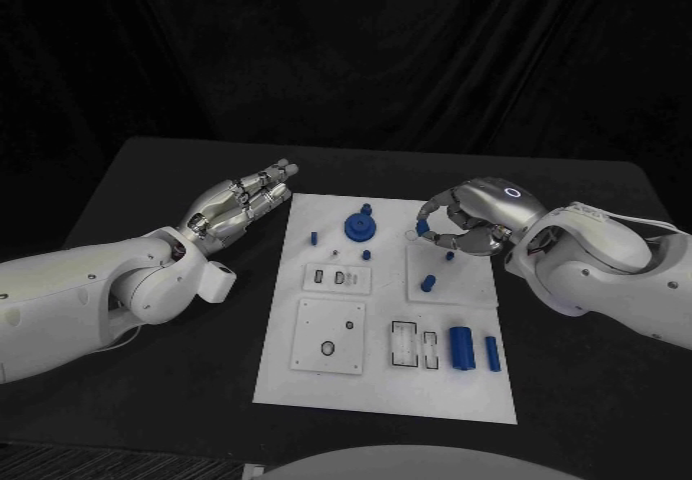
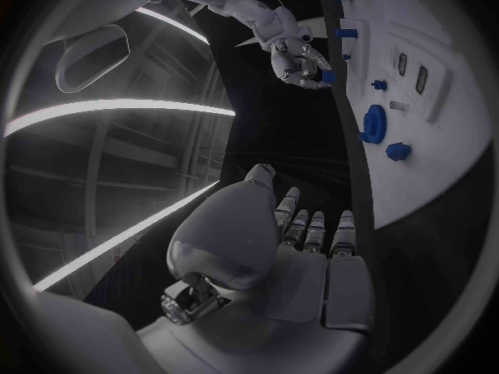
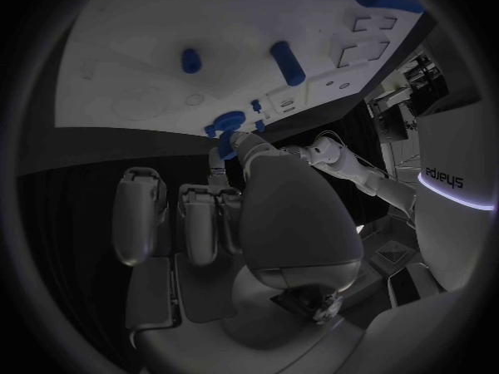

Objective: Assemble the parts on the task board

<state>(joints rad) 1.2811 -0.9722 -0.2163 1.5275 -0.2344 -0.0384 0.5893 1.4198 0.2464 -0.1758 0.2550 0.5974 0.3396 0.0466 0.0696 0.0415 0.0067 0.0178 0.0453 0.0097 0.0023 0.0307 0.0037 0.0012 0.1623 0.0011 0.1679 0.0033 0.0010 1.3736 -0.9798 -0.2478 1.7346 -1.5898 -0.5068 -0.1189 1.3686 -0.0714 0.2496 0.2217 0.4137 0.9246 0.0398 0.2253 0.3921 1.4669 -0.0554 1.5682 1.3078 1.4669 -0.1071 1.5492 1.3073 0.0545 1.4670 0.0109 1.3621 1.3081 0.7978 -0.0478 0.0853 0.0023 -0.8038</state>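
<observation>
Altogether one task board (image 1: 378, 370), left hand (image 1: 238, 206) flat, holding nothing, right hand (image 1: 464, 222) pinching one small blue part (image 1: 421, 228).

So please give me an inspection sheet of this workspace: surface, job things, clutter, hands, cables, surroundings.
Surface: black table, dark cloth over it.
Job things: white task board in the middle; blue gear at its far end; blue cylinder near the near end; several small blue pegs standing on it.
Clutter: nothing seen.
Hands: left hand beside the board, fingers straight, holding nothing; right hand curled over the board's far right part, a small blue part at its fingertips.
Cables: thin ones along both arms.
Surroundings: black curtain behind.
</observation>
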